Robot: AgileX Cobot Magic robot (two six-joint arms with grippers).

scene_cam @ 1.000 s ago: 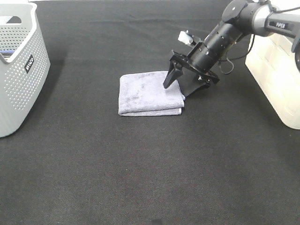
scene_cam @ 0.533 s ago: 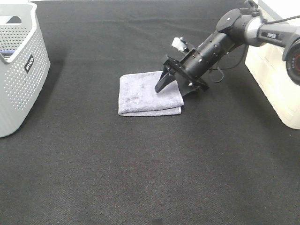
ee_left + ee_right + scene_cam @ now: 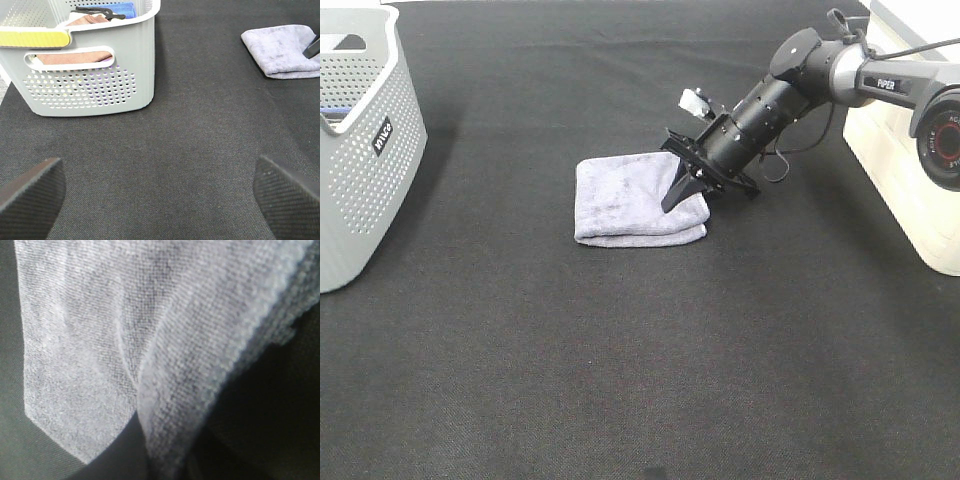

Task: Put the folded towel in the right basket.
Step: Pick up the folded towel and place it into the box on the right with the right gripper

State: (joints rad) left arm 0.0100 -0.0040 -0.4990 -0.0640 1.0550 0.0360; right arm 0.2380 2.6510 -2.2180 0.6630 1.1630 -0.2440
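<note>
Right fingers (image 3: 673,194) clamp the folded towel (image 3: 625,195) at its basket-side edge, bunching the layers so I can lift all together | towel on tabletop (image 3: 620,350), well apart from right basket (image 3: 910,190) | left fingers (image 3: 30,192) wide, idle near grey basket (image 3: 100,85).

Right basket (image 3: 905,185) cut by the edge; jaws unseen behind blurred towel (image 3: 100,340).

High camera: near side, looking down and far across the whole tabletop (image 3: 620,400). Left wrist camera: low, near-left, facing far; I get the grey basket (image 3: 100,75) close, towel (image 3: 280,50) beyond to the right. Right wrist camera: almost against the towel. All three share it.
</note>
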